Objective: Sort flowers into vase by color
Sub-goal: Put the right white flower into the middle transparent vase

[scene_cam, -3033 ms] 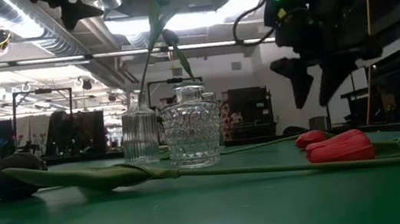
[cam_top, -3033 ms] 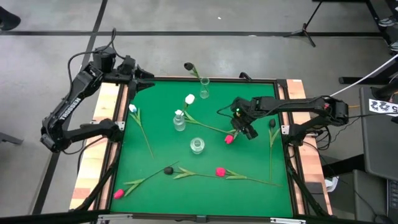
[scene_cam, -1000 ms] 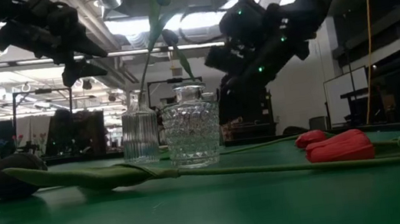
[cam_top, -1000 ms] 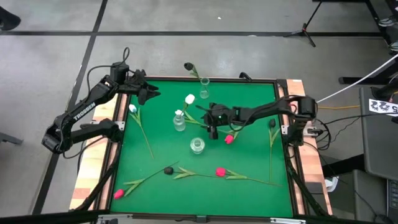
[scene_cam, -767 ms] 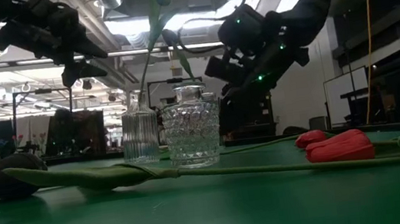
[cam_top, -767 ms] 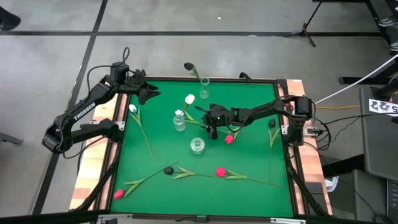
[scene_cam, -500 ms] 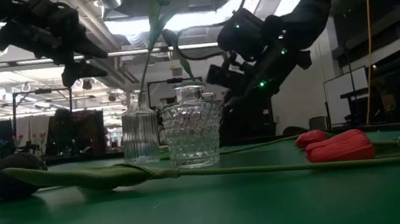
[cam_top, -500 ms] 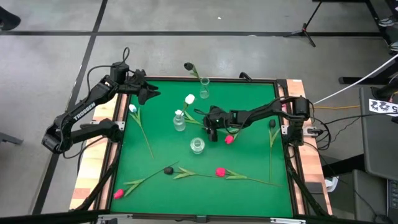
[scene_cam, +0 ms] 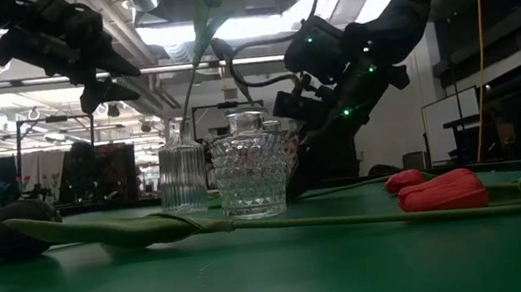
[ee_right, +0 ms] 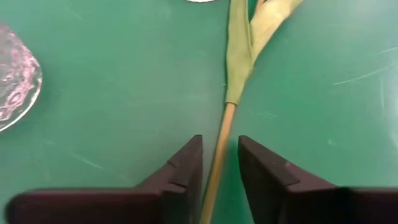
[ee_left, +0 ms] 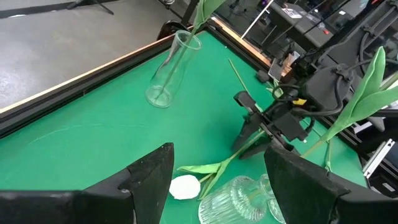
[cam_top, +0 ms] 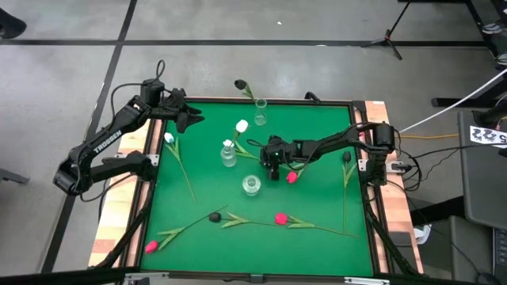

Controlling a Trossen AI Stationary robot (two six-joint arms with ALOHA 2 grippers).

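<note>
A white tulip [cam_top: 242,125] lies on the green mat, its stem [ee_right: 219,158] running toward the table's right. My right gripper [cam_top: 272,164] is low over that stem, pointing down, with a finger on either side and a narrow gap; it is open. My left gripper [cam_top: 188,119] hovers open at the far left corner. Three glass vases stand on the mat: a tall one [cam_top: 259,112] holding a black tulip, a ribbed one [cam_top: 228,153] holding a white tulip, and a round cut-glass one [cam_top: 251,185]. A pink tulip [cam_top: 291,177] lies beside my right gripper. My right gripper straddles the white tulip's stem [ee_right: 217,168] just below its leaves, coming from above with the fingers across the stem. The stem lies flat on the mat. Whether a finger [ee_right: 186,168] touches it I cannot tell.
More tulips lie on the mat: a white one [cam_top: 169,138] at the left, a black one [cam_top: 214,216] and a pink one [cam_top: 280,218] near the front, a pink one [cam_top: 150,246] at the near left corner, a black one [cam_top: 346,157] along the right edge. A raised rim [cam_top: 360,119] borders the mat.
My right gripper has sunk toward the mat over the white tulip's stem and moved left toward the middle of the table. The flowers and vases have stayed in place.
</note>
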